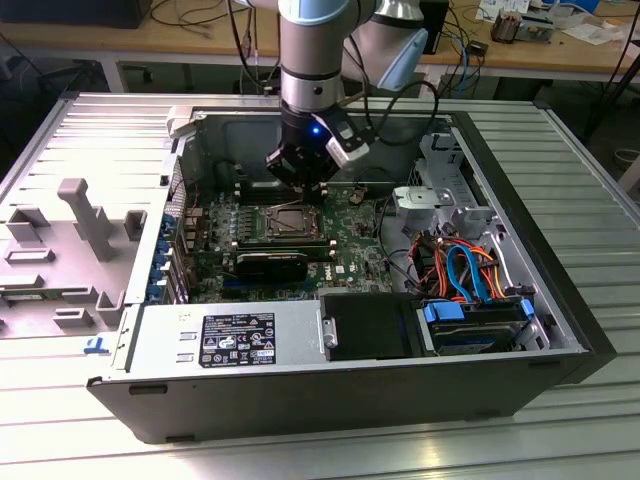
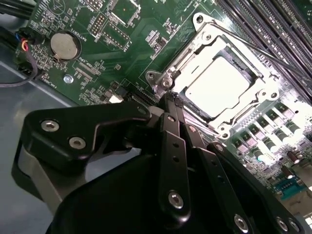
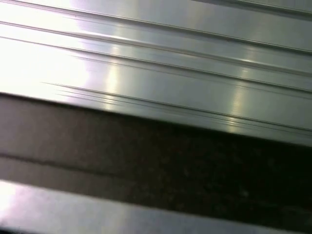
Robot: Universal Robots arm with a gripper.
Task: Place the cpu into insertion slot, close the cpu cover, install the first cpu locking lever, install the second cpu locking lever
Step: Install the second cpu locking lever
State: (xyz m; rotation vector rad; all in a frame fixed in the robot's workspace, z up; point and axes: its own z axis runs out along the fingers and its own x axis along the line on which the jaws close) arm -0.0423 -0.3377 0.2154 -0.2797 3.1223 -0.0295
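An open computer case (image 1: 560, 330) is lying across the middle of the exterior view on a ribbed metal table (image 1: 590, 180), with the green motherboard (image 1: 350, 225) showing inside it. The robot arm (image 1: 315, 50) is coming down from the top centre of the frame, and its gripper (image 1: 305, 185) is hanging just above the back edge of the insertion slot (image 1: 290, 222).

In the second wrist view the gripper (image 2: 168, 97), its black fingers (image 2: 173, 114) pressed narrowly together with nothing between them, is pointing at the corner of the slot (image 2: 168, 80). The cpu (image 2: 217, 83) is sitting in the slot at the upper right, and the cpu cover (image 2: 256, 95) is lying flat around it. A coin battery (image 2: 65, 45) is sitting at upper left.
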